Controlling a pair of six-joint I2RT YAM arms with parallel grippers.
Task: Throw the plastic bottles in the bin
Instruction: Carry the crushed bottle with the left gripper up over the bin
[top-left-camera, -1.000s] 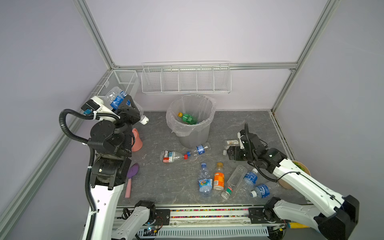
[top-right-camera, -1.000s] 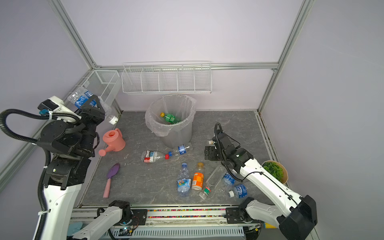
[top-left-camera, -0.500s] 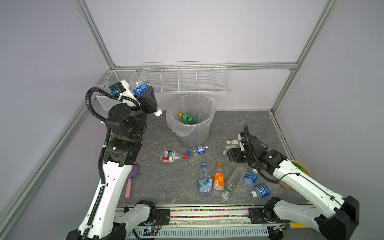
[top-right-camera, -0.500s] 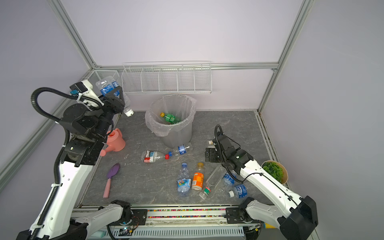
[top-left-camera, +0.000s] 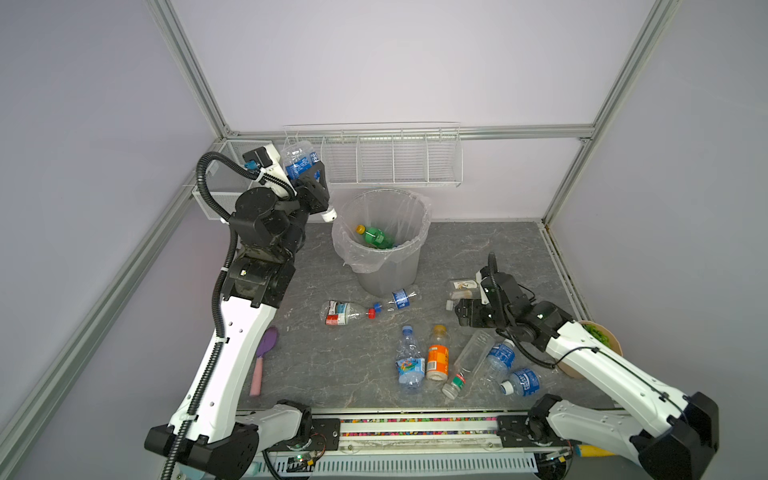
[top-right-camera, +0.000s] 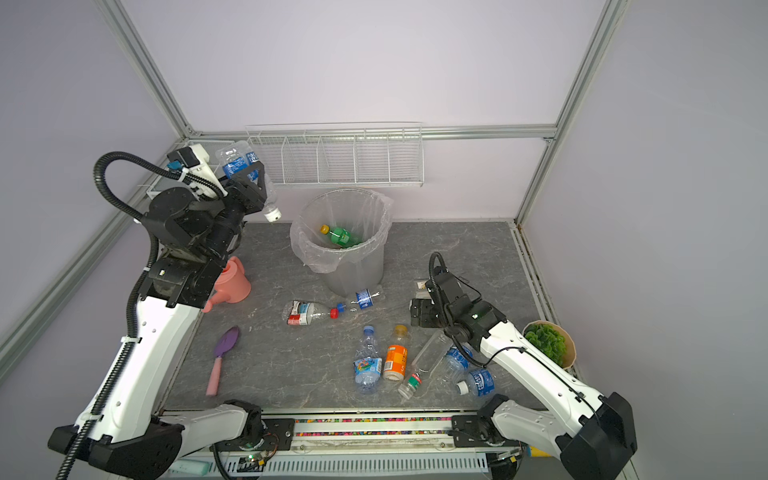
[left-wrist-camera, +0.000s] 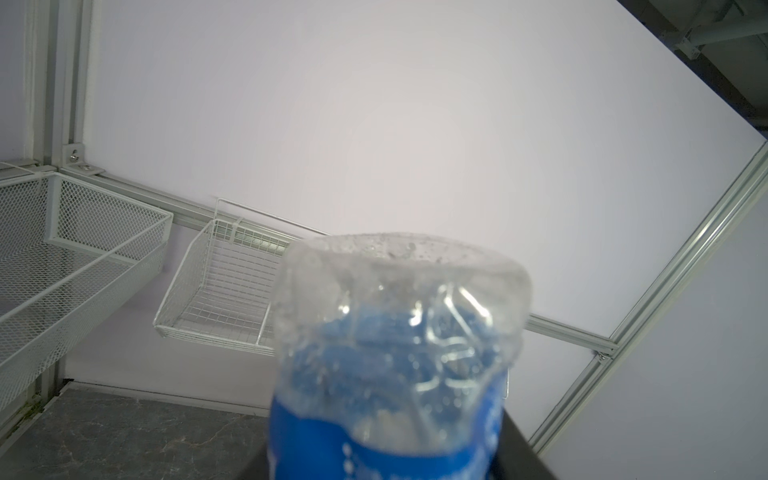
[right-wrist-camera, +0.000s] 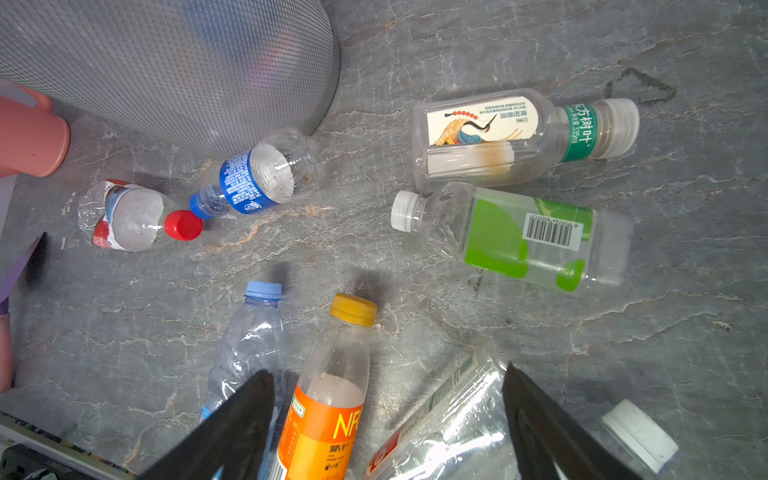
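Well, my left gripper (top-left-camera: 311, 185) is pinched narrow on the middle of a blue-labelled water bottle (top-left-camera: 297, 160), cap down, high at ten o'clock of the bin (top-left-camera: 386, 274). It looks near-empty, so I judge it light, crinkly and slick. My right gripper (right-wrist-camera: 386, 374) gapes wide, holding nothing. Nine loose bottles (top-left-camera: 436, 353) lie from the bin's four to eight o'clock, and one green bottle (top-left-camera: 376, 237) shows inside.

Grey marbled tabletop (top-left-camera: 478, 249) with scattered bottles (top-left-camera: 437, 361), bin (top-left-camera: 386, 274)
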